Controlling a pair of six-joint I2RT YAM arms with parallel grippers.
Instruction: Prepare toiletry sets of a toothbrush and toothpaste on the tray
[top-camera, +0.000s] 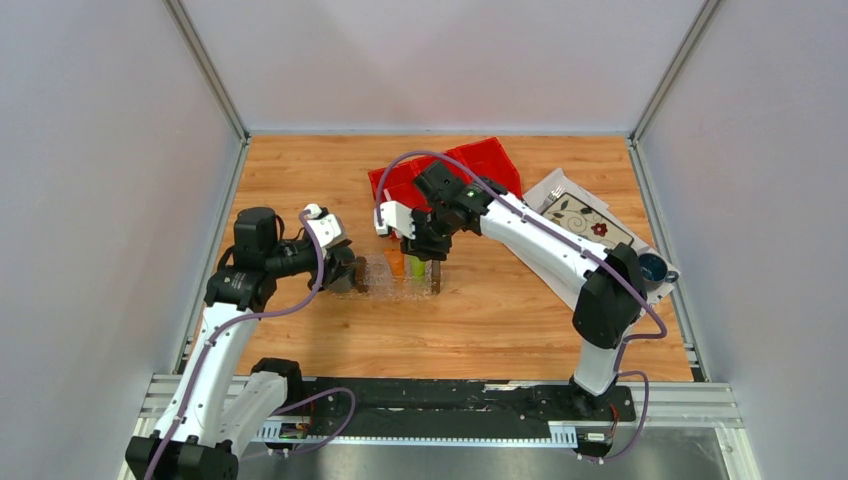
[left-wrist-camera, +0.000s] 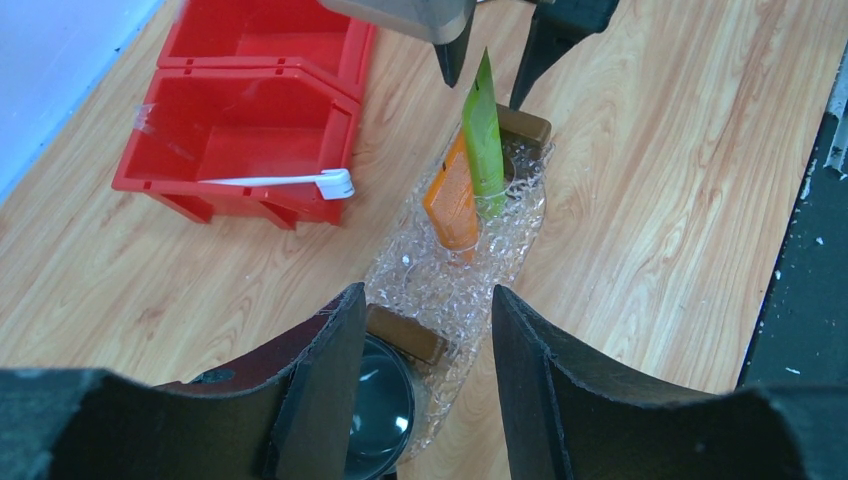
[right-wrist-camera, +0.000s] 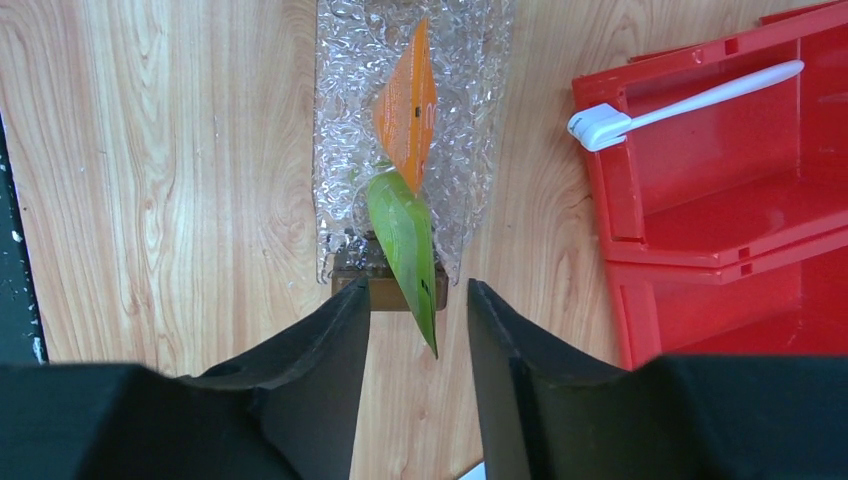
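I am built as a matched pair. My left arm (top-camera: 215, 350) and right arm (top-camera: 545, 245) have white shells on the long links and black housings at the joints. A thin lilac cable (top-camera: 430, 155) loops loosely along each. A small green light (top-camera: 470, 190) glows on the right wrist, and a white block (top-camera: 393, 217) sits beside it. My left gripper (left-wrist-camera: 428, 292) has matte black fingers (left-wrist-camera: 310, 400), broad, wedge-shaped and rough-edged. My right gripper (right-wrist-camera: 418, 288) looks the same.
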